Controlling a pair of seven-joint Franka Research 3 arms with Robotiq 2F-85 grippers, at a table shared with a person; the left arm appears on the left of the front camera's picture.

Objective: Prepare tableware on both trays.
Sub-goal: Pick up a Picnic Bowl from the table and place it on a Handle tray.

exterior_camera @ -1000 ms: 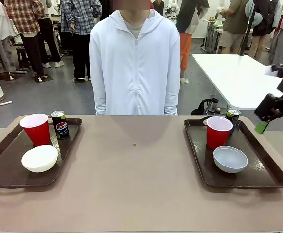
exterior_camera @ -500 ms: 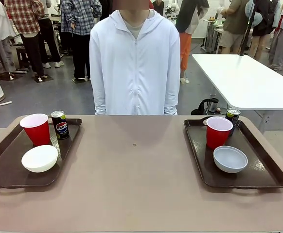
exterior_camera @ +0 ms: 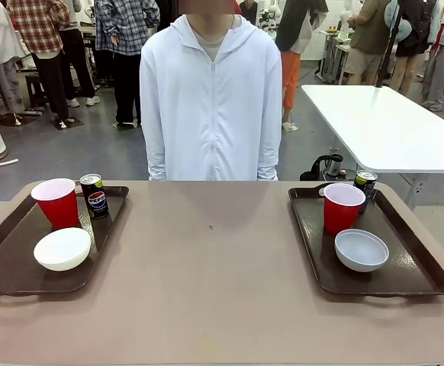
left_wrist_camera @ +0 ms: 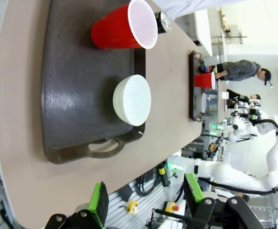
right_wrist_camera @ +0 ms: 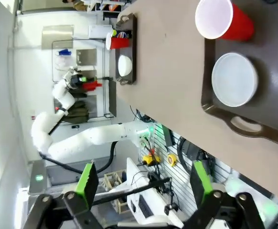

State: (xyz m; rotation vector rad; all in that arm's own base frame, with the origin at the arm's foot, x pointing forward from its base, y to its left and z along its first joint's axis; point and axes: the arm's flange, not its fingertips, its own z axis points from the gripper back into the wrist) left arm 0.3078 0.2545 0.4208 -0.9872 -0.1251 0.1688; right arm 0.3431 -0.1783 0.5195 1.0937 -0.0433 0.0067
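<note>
Both grippers hang back off the table's near edge: left gripper (left_wrist_camera: 144,202) with its jaws apart and empty, right gripper (right_wrist_camera: 141,183) spread wide, empty too. Each tray, left (exterior_camera: 8,263) and right (exterior_camera: 413,263), carries a bowl (exterior_camera: 62,248) (exterior_camera: 361,249) nearest, then a red cup (exterior_camera: 56,202) (exterior_camera: 342,207), with a can (exterior_camera: 94,195) (exterior_camera: 365,183) by the far rim. Looks finished; best stay clear and disturb nothing.

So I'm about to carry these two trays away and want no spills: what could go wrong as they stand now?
On the left tray, the can stands close beside the red cup, so a jolt could knock one into the other. On the right tray, the second can sits behind its cup near the far rim and could tip off. Both bowls sit loose and may slide.
</note>
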